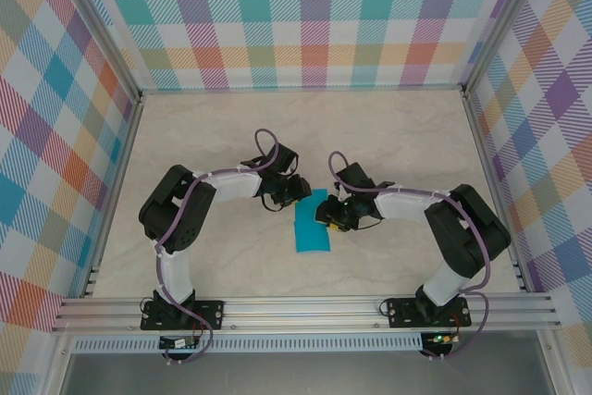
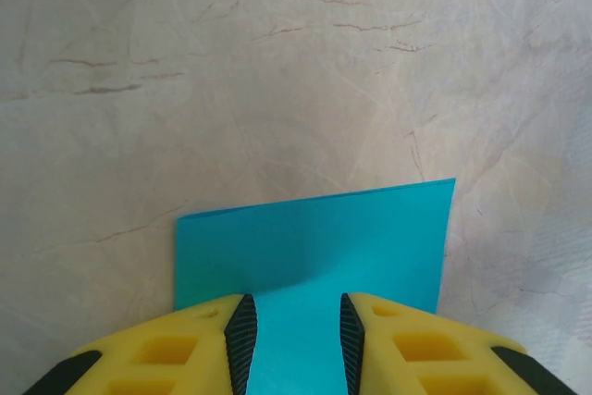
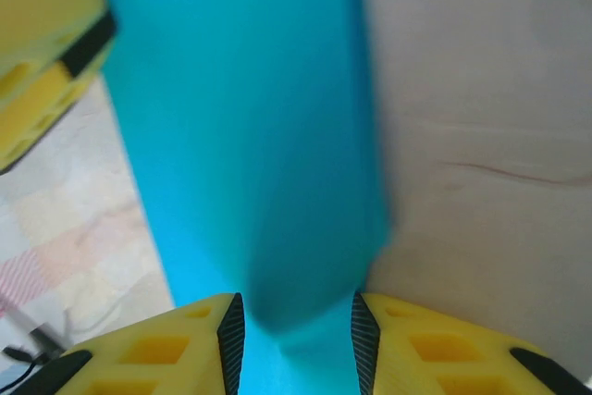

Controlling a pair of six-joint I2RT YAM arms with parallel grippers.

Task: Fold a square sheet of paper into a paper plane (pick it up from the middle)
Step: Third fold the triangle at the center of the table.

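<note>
1. The sheet of paper [image 1: 311,227] lies on the bench [image 1: 231,127] between the two arms, a narrow teal rectangle with its long side running away from the bases.
2. The left tool [image 1: 298,191] sits at the sheet's far end. In the left wrist view its jaws stand apart, not clenched, with flat paper showing in the gap.
3. The right tool [image 1: 330,219] is at the sheet's right edge. In the right wrist view paper runs into the gap between its fingers [image 3: 231,330], but I cannot tell whether it is grasped or only passing through.
4. The step in hand looks like a lengthwise fold or the pressing of its crease.
5. To do it well, the left tool should pin the far end down so the sheet cannot slide or turn.
6. The right tool should bring its edge over squarely onto the opposite edge, then press along the fold line, not across it.
7. Light paper bows easily, so slow, low moves suit it best.
8. Hard to make out:
   - the right wrist view is blurred, so layers and creases are unclear;
   - the near part of the sheet is cut off in both wrist views;
   - whether the left fingertips touch the paper is unclear.
</note>
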